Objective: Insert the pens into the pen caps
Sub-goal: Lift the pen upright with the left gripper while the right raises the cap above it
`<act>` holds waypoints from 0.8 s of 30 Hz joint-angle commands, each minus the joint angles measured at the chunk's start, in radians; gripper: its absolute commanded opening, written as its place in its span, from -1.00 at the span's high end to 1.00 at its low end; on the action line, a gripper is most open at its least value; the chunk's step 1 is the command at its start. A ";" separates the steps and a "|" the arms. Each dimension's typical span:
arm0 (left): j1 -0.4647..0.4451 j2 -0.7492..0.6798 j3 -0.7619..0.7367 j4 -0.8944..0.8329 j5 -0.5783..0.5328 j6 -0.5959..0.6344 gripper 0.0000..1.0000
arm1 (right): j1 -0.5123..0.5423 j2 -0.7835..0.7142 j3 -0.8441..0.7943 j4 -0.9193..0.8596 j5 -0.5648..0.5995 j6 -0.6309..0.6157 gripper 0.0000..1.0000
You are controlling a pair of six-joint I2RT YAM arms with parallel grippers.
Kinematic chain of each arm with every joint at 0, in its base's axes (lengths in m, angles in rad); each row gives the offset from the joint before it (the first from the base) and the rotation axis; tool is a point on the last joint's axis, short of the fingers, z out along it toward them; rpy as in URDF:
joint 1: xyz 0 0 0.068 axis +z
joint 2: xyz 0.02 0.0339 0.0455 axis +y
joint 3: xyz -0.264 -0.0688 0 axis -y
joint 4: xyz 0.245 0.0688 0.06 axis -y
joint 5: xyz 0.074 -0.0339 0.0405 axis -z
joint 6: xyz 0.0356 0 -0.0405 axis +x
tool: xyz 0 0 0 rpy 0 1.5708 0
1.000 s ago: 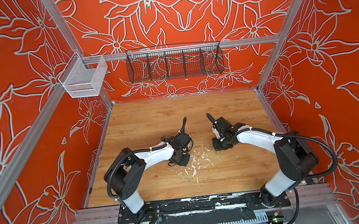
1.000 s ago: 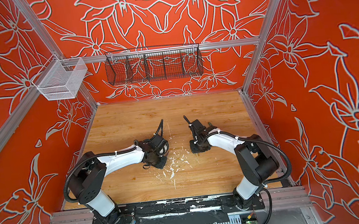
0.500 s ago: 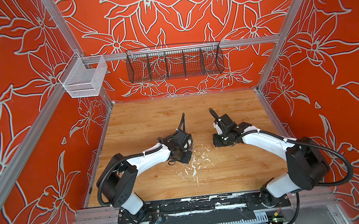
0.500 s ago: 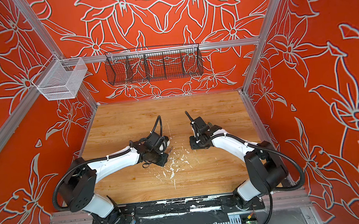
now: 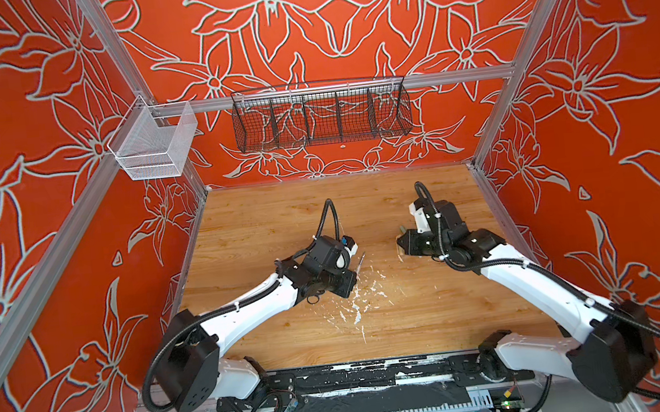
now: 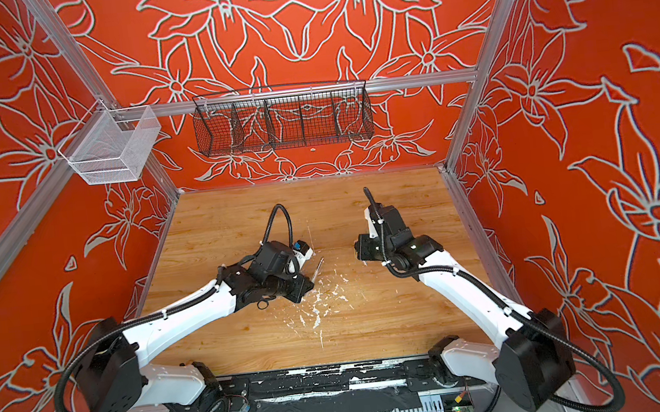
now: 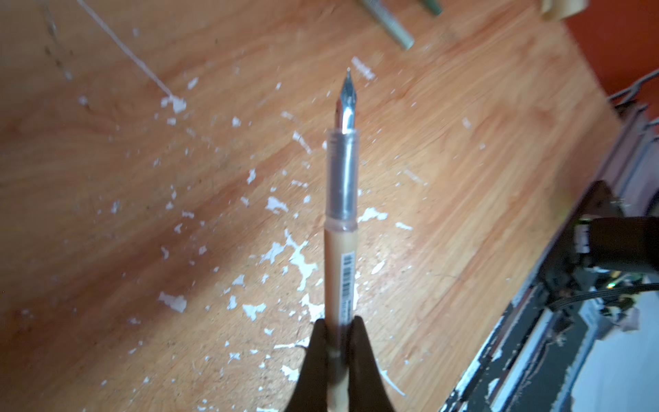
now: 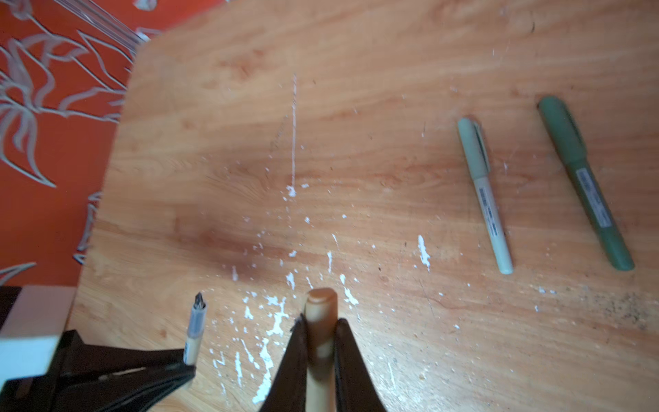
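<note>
Left end effector: clamps beige pen
Right end effector: clamps beige cap, 2 o'clock of left

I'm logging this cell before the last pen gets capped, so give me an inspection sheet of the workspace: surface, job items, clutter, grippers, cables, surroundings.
Surface: wooden table, scuffed, with one thin white line.
Job's things: beige pen uncapped, nib bare; beige cap not yet on it; pale green pen and dark green pen lie capped, side by side, apart.
Clutter: white paint flecks scattered mid-table.
Grippers: left gripper shut on the beige pen; right gripper shut on the beige cap.
Cables: black hose loops above the left wrist; no snag seen.
Surroundings: orange floral walls; black wire basket and white mesh basket, nothing seen inside.
</note>
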 commanded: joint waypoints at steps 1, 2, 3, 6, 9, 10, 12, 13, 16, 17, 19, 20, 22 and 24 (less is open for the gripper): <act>-0.013 -0.036 0.000 0.104 0.060 -0.014 1.00 | -0.009 -0.044 -0.004 0.091 -0.058 0.069 0.84; -0.018 -0.043 0.002 0.120 0.069 -0.014 1.00 | -0.009 -0.052 -0.002 0.107 -0.068 0.077 0.85; -0.024 -0.048 0.002 0.138 0.070 -0.020 1.00 | -0.009 -0.060 -0.002 0.127 -0.078 0.085 0.85; -0.042 -0.055 0.005 0.183 0.076 -0.029 1.00 | -0.009 -0.106 -0.026 0.226 -0.084 0.117 0.86; -0.055 -0.053 0.006 0.219 0.083 -0.030 1.00 | -0.010 -0.157 -0.066 0.341 -0.090 0.153 0.87; -0.057 -0.051 0.010 0.224 0.089 -0.027 1.00 | -0.010 -0.169 -0.071 0.363 -0.096 0.161 0.88; -0.061 -0.045 0.023 0.226 0.088 -0.022 1.00 | -0.010 -0.185 -0.075 0.391 -0.105 0.169 0.89; -0.063 -0.044 0.028 0.225 0.088 -0.015 1.00 | -0.010 -0.194 -0.079 0.404 -0.108 0.175 0.89; -0.067 -0.042 0.044 0.234 0.088 -0.005 1.00 | -0.010 -0.207 -0.083 0.418 -0.119 0.184 0.89; -0.068 -0.042 0.049 0.234 0.086 -0.002 1.00 | -0.010 -0.210 -0.085 0.424 -0.124 0.186 0.89; -0.072 -0.042 0.057 0.240 0.090 0.003 1.00 | -0.010 -0.216 -0.093 0.442 -0.135 0.196 0.89; -0.074 -0.040 0.062 0.240 0.089 0.004 1.00 | -0.010 -0.218 -0.100 0.458 -0.144 0.201 0.90; -0.076 -0.038 0.069 0.244 0.096 0.009 1.00 | -0.010 -0.215 -0.102 0.464 -0.158 0.209 0.90; -0.078 -0.036 0.074 0.243 0.097 0.011 1.00 | -0.010 -0.212 -0.105 0.474 -0.172 0.211 0.90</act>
